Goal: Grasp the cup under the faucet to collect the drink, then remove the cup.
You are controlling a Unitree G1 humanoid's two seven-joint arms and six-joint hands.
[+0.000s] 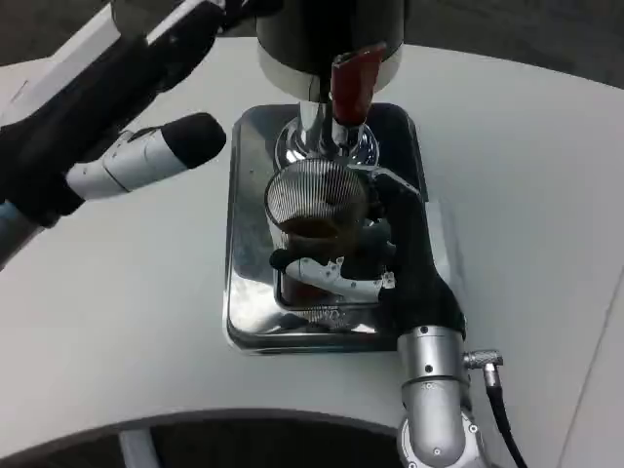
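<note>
Head view: right hand [366, 258] grips upright cup [314, 205], mouth up.

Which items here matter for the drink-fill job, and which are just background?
Job items:
- cup, ribbed, dark drink inside, under the faucet
- faucet with red tap handle
- right robot hand, gripping the cup
- shiny drip tray under the cup

Just around:
- left robot hand, off to the side, holding nothing
- white table
- black cable by right forearm
</note>
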